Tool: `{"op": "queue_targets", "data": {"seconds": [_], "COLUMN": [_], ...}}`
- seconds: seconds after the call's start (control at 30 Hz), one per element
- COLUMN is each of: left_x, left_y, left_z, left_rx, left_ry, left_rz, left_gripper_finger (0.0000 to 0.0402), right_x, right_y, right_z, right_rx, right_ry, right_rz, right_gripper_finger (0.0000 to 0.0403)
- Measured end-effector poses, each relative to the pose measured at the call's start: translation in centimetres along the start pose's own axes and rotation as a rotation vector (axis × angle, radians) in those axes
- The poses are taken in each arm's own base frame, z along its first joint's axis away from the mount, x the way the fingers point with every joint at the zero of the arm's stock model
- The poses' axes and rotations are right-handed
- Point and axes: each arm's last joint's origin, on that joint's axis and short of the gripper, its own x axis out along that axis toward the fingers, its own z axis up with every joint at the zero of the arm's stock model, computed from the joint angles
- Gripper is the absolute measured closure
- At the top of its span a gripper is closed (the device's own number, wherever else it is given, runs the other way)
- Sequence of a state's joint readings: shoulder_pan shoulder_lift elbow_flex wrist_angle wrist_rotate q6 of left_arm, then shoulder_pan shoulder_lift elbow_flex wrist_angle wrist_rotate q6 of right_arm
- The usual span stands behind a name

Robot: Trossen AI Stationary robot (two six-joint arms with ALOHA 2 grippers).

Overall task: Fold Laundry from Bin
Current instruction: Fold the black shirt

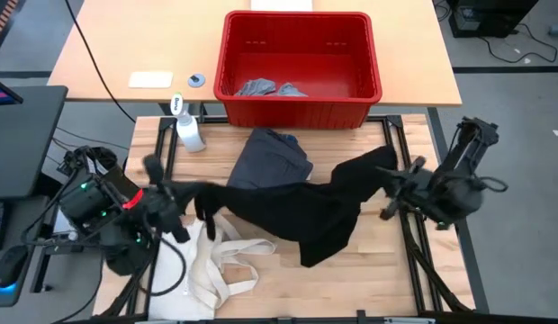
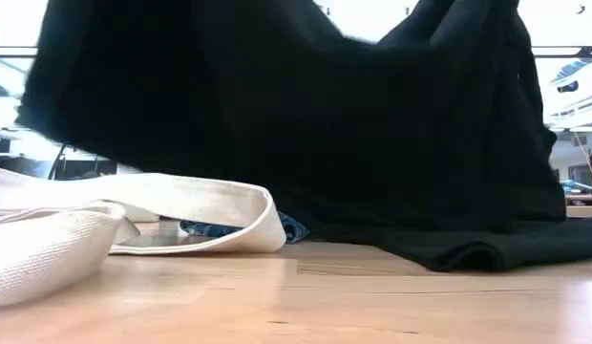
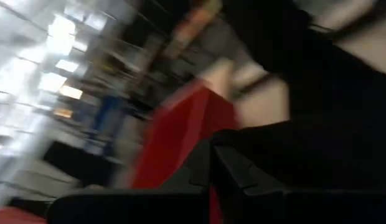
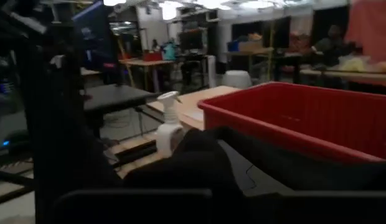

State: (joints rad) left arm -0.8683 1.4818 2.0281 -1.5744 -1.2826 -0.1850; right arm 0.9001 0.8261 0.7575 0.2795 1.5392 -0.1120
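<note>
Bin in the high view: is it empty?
No. Light grey pieces still lie on the floor of the red bin, while the black garment is out on the table.

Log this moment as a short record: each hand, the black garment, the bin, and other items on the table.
left hand: shut on black garment's left end
right hand: shut on its right end
black garment: stretched between both hands, its middle sagging onto the table
bin: red, grey pieces inside
also on table: dark grey piece, canvas tote, spray bottle

One bin (image 1: 301, 99) — one spray bottle (image 1: 188, 129), one tote (image 1: 216, 265).
</note>
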Motion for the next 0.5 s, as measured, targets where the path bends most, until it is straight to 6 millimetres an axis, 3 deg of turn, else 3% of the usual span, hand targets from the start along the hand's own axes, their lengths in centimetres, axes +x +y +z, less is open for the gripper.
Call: {"op": "queue_targets", "data": {"seconds": [0.23,0.37,0.5], "left_x": [1.0,3.1,5.9], "left_y": [-1.2,-2.4,-3.5], "left_z": [-0.1,0.3,-0.6], "left_rx": [-0.001,-0.02,0.033], "left_ry": [0.127,0.147,0.222], "left_rz": [-0.57,-0.693,-0.68], "left_gripper_finger": [0.039,0.039,0.039], "right_x": [3.0,5.3,7.7], "right_y": [1.5,2.6,3.2], "right_z": [-3.6,-5.3,-5.7], "right_rx": [-0.023,-0.092,-0.176], "right_ry": [-0.004,0.063,0.21], "right_rz": [0.302,0.349,0.282], "right_gripper_finger": [0.0394,0.0395,0.0395]}}
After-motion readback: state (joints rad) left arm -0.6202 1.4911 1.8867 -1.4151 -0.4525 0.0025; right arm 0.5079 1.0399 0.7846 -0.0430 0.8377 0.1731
